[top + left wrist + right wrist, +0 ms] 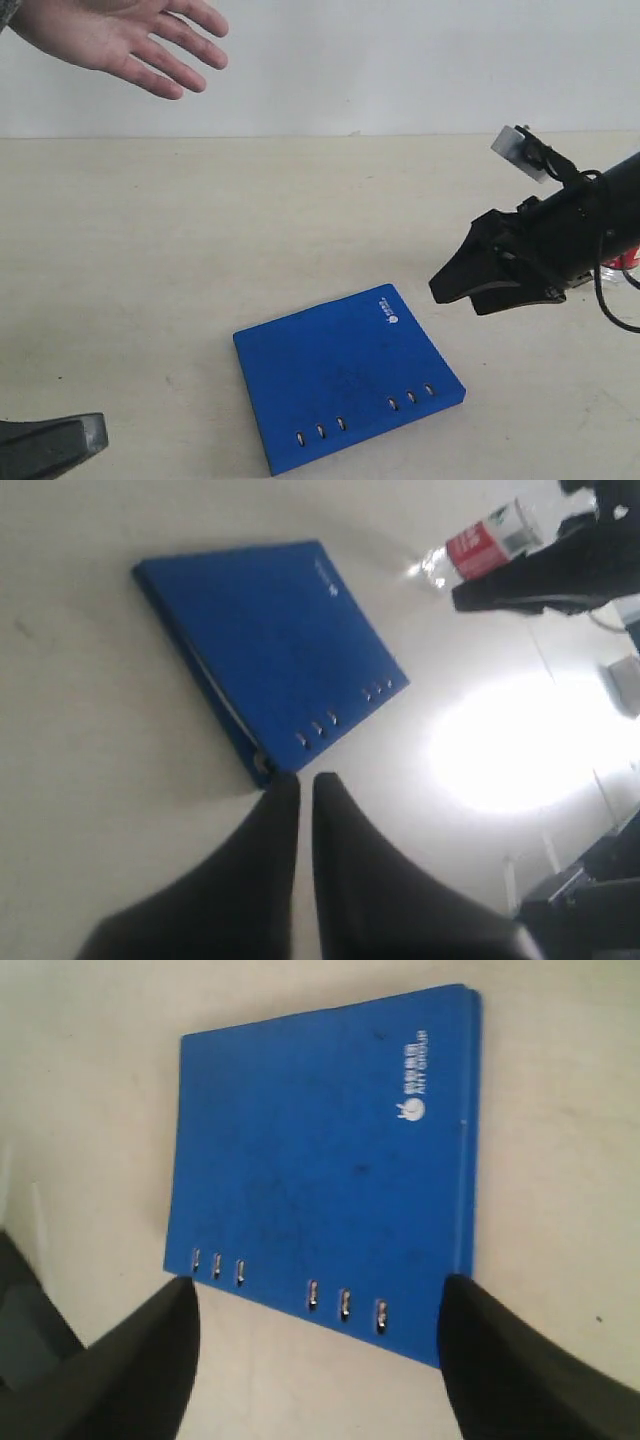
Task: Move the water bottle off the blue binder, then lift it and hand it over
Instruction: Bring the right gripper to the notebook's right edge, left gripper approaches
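The blue binder (345, 375) lies flat on the table with nothing on it, its ring slots along the near edge; it also shows in both wrist views (265, 645) (320, 1160). The water bottle (480, 548) lies on the table beyond the binder, apart from it. In the exterior view only a bit of the bottle's red label (626, 261) shows behind the right arm. My right gripper (450, 288) hangs open just right of the binder, above its ring edge (318, 1295), holding nothing. My left gripper (305, 780) is shut and empty, low at the near left (98, 436).
A person's open hand (120, 40) reaches in at the far left, above the table. The beige table (200, 250) stretches bare between it and the binder. A white wall stands behind.
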`<action>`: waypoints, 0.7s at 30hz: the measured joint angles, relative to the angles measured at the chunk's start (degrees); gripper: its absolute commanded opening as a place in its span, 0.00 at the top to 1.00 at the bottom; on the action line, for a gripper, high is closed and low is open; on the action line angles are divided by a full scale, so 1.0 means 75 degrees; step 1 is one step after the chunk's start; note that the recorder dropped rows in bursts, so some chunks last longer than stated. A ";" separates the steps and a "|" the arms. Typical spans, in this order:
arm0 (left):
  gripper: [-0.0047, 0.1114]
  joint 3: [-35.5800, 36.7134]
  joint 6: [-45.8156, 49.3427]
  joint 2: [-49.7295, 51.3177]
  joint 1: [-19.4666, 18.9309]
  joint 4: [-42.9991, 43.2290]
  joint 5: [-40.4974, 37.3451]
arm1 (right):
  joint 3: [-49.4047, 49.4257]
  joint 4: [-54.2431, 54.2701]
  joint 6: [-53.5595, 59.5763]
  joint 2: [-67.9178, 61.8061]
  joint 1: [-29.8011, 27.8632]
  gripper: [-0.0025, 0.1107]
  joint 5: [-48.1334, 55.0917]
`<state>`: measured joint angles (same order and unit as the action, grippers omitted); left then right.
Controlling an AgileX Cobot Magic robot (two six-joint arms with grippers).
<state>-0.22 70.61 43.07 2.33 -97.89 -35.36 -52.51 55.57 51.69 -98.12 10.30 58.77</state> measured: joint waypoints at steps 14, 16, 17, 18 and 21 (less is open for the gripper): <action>0.62 -0.1402 0.1475 0.4193 0.0000 -0.0186 -0.0859 | 0.0000 0.0082 0.0231 0.0000 0.0095 0.44 -0.0171; 0.61 -0.1668 0.1577 0.4679 0.0000 -0.0193 -0.0986 | 0.0000 0.0082 0.0231 0.0000 0.0102 0.44 -0.0288; 0.61 -0.1785 0.1612 0.4916 0.0000 -0.0193 -0.1068 | 0.0000 0.0082 0.0231 0.0000 0.0113 0.44 -0.0323; 0.61 -0.1903 0.1653 0.5151 0.0000 -0.0193 -0.1151 | 0.0000 0.0082 0.0231 -0.0033 0.0113 0.44 -0.0377; 0.61 -0.2476 0.1970 0.6273 0.0000 -0.0193 -0.1544 | 0.0000 0.0035 0.0293 -0.0578 0.0132 0.44 -0.0656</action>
<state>-18.79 85.38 90.11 2.33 -99.34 -46.94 -52.51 55.84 53.89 -102.45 11.29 53.85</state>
